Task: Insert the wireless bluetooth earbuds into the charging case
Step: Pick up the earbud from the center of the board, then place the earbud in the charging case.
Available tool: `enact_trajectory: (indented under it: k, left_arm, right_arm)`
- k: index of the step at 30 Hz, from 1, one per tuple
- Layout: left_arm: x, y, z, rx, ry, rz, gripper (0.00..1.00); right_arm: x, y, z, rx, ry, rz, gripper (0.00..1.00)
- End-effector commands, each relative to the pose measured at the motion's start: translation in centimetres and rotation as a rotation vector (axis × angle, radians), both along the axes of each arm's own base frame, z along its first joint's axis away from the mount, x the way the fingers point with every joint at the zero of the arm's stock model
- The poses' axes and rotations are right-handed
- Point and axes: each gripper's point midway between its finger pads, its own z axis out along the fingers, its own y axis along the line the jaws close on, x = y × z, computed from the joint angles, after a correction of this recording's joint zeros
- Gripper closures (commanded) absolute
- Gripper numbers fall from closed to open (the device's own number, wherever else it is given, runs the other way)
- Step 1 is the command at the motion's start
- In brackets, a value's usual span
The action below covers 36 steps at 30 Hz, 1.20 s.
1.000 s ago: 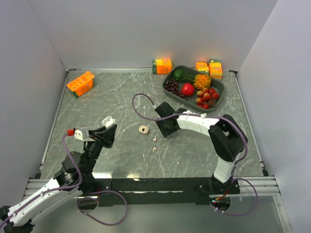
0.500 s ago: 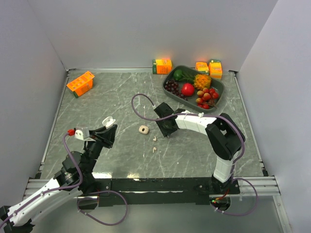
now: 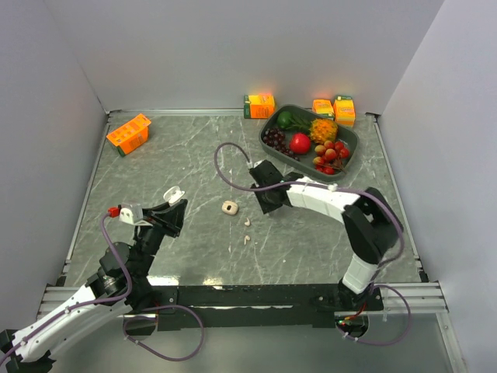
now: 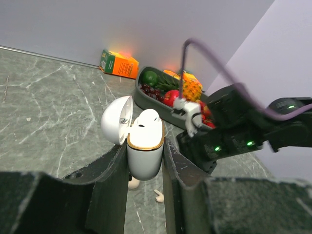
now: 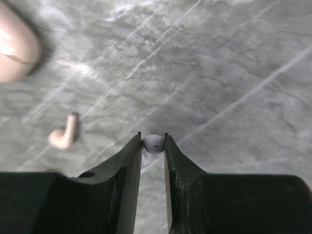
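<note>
Right end effector (image 5: 152, 146) narrowed onto earbud (image 5: 154, 143), left end effector (image 4: 145, 144) clamps case (image 4: 145, 160), tray (image 3: 354, 144) beyond

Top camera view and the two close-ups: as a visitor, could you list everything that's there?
small orange cardboard cartons: four, orange; one far left, three at the back
dark grey oval tray: one, back right, filled with mixed fruit
beige rounded earbud case: one, centre
loose short-stemmed earbuds: two, pale, just right of the beige case
white gold-rimmed charging case: one, lid open, raised at near left
small white plastic earbud: one, near centre
left gripper: black, shut on the white case
right gripper: black, shut on the white earbud
</note>
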Motion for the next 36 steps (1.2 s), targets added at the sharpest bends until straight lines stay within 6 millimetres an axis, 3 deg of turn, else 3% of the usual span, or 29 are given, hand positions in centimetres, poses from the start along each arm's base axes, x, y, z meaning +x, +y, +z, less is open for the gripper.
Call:
enact_trajectory:
  k: [1, 5, 10, 12, 13, 16, 19, 22, 25, 26, 28, 29, 36]
  left_arm:
    - [-0.4, 0.5, 2.3, -0.046, -0.036, -0.002, 0.98]
    - [-0.4, 0.3, 2.3, -0.049, -0.038, -0.007, 0.99]
    - [-0.3, -1.1, 2.2, -0.034, -0.045, -0.057, 0.99]
    - [-0.3, -2.0, 2.4, -0.023, -0.063, -0.087, 0.99]
    - [-0.4, -2.7, 2.6, -0.018, -0.073, -0.118, 0.99]
    - [-0.3, -4.2, 3.3, -0.011, -0.098, -0.163, 0.99]
    - [-0.3, -6.0, 4.2, -0.009, -0.135, -0.224, 0.99]
    - [-0.4, -7.6, 5.6, -0.003, -0.2, -0.274, 0.99]
    - [-0.7, -8.9, 6.6, 0.0, -0.27, -0.32, 0.99]
    - [-1.0, -9.4, 6.7, 0.008, -0.29, -0.348, 0.99]
    - [-1.0, -10.1, 7.3, 0.008, -0.333, -0.367, 0.99]
    - [-1.2, -10.4, 7.5, 0.007, -0.35, -0.378, 0.99]
    - [-1.2, -12.3, 7.6, 0.01, -0.39, -0.438, 0.99]
  right_arm:
    - [0.8, 0.9, 7.9, 0.164, -0.162, -0.048, 0.89]
    - [0.0, 1.4, 11.7, 0.313, -0.21, -0.086, 1.0]
    - [-1.3, 3.4, 19.7, 0.634, -0.353, -0.076, 1.0]
    - [-2.0, 4.4, 22.7, 0.709, -0.447, -0.038, 1.0]
    - [-2.2, 4.0, 24.4, 0.723, -0.515, -0.045, 1.0]
    - [-3.7, 4.5, 27.8, 0.751, -0.663, 0.007, 1.0]
    - [-4.7, 4.0, 29.5, 0.746, -0.798, 0.015, 1.0]
    - [-5.6, 3.3, 32.5, 0.813, -0.945, -0.012, 1.0]
    - [-6.4, 2.8, 33.3, 0.787, -1.037, -0.024, 1.0]
    - [-6.7, 2.7, 34.3, 0.794, -1.089, -0.018, 1.0]
    - [-6.9, 2.5, 34.3, 0.788, -1.126, -0.041, 1.0]
    - [-7.6, 2.7, 35.3, 0.821, -1.157, -0.039, 1.0]
    - [-9.4, 3.6, 37.4, 0.929, -1.193, -0.024, 1.0]
